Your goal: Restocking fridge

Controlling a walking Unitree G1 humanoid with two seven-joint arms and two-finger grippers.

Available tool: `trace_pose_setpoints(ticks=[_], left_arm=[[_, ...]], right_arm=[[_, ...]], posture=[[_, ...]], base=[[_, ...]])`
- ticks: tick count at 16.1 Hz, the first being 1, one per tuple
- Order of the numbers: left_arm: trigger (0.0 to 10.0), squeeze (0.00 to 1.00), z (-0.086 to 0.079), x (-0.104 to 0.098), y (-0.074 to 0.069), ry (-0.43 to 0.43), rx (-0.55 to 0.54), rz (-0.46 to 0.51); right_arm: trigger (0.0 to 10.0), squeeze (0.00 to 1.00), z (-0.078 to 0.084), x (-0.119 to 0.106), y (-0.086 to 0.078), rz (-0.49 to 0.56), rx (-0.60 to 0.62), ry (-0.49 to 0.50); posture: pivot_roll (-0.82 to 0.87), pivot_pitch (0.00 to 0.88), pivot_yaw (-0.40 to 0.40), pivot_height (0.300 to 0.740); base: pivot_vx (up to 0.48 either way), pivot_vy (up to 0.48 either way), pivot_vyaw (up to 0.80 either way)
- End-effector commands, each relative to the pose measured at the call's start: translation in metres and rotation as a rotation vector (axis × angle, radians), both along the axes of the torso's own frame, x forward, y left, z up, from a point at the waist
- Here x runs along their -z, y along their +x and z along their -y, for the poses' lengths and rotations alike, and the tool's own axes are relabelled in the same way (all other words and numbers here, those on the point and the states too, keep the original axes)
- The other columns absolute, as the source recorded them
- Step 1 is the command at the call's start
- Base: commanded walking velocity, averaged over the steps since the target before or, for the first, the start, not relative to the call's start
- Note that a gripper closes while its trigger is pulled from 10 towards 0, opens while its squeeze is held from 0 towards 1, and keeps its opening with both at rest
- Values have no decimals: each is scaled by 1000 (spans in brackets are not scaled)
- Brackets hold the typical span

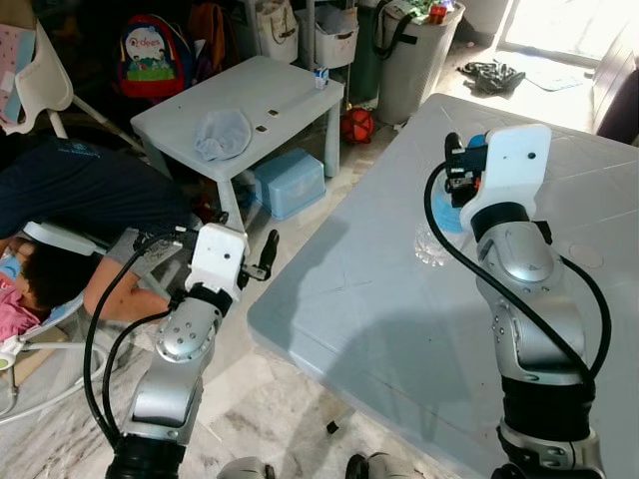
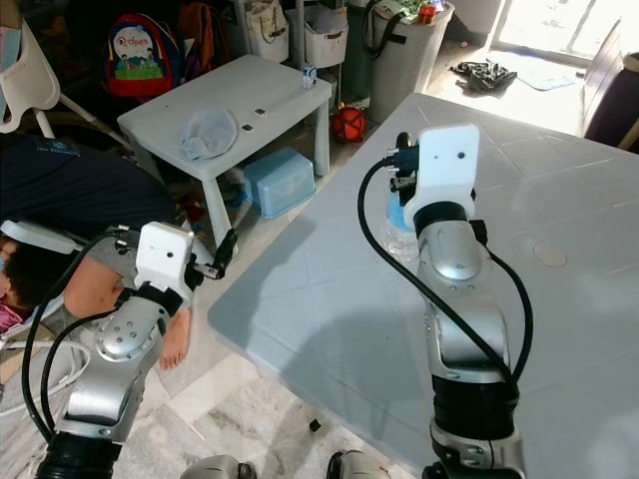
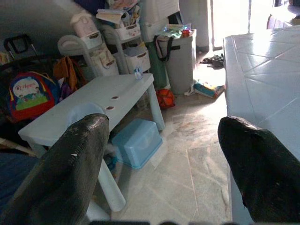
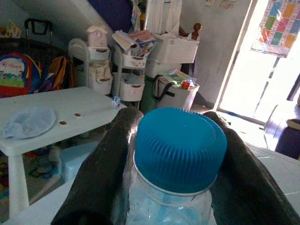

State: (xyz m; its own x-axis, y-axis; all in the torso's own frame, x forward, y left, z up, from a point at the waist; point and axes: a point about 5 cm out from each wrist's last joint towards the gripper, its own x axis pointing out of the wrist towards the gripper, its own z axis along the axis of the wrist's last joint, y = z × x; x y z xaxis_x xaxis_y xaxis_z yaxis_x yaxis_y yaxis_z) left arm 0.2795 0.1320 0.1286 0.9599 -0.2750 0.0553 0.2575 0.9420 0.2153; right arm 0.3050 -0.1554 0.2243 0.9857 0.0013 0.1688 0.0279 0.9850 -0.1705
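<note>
A clear bottle (image 1: 431, 245) with a ribbed blue cap (image 4: 180, 146) stands upright on the big pale table (image 1: 379, 329), near its middle. My right gripper (image 1: 448, 214) reaches level towards it. In the right wrist view, both black fingers (image 4: 101, 173) press the sides of the bottle below the cap, so it is shut on the bottle. My left gripper (image 1: 267, 255) hangs off the table's left edge, above the floor. It is open with nothing between its fingers (image 3: 70, 168).
A person in a dark shirt (image 1: 80, 190) lies on the floor close to my left arm. Beyond stands a small white table (image 1: 270, 85) carrying a cloth (image 1: 222, 133), with a blue box (image 1: 290, 182) beneath it. A grey bin (image 1: 414, 55) and shelves line the back.
</note>
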Motion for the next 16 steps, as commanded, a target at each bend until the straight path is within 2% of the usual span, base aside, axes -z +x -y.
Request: trace_pose_setpoints(ticks=[1,2,6,7,8,10,12,14,16], left_arm=[[10000,0,2,4,1,19,9,-22],[10000,0,2,5,1,29,-16,-23],[10000,0,1,10,-1,28,-61,-31],[10000,0,-1,13,-2,16,-82,-45],[10000,0,-1,14,-2,8,-84,-50],[10000,0,0,15,-2,2,-88,-53],[10000,0,0,15,0,-10,-102,-52],[10000,0,0,14,0,-35,-115,-50],[10000,0,4,18,0,-60,-113,-75]], right_arm=[[0,0,-3,2,-2,-16,-10,-5],[902,0,-4,0,-1,-6,-22,-3],[1647,0,-17,-1,-3,23,-106,45],[6902,0,-19,8,-5,6,-132,76],[10000,0,-19,20,-5,-19,-142,100],[10000,0,-20,27,-8,-30,-161,140],[10000,0,-25,30,-9,-14,-224,137],[10000,0,-31,30,-10,4,-256,145],[10000,0,-33,40,-12,-7,-266,199]], posture=[[50,41,7,740],[49,39,6,740],[50,22,5,740],[53,17,2,740],[59,13,-1,740],[61,9,-3,740],[63,10,-10,740],[60,13,-13,740],[74,30,-35,740]], base=[[0,0,0],[0,0,0],[0,0,0],[0,0,0],[0,0,0],[0,0,0],[0,0,0],[0,0,800],[0,0,800]])
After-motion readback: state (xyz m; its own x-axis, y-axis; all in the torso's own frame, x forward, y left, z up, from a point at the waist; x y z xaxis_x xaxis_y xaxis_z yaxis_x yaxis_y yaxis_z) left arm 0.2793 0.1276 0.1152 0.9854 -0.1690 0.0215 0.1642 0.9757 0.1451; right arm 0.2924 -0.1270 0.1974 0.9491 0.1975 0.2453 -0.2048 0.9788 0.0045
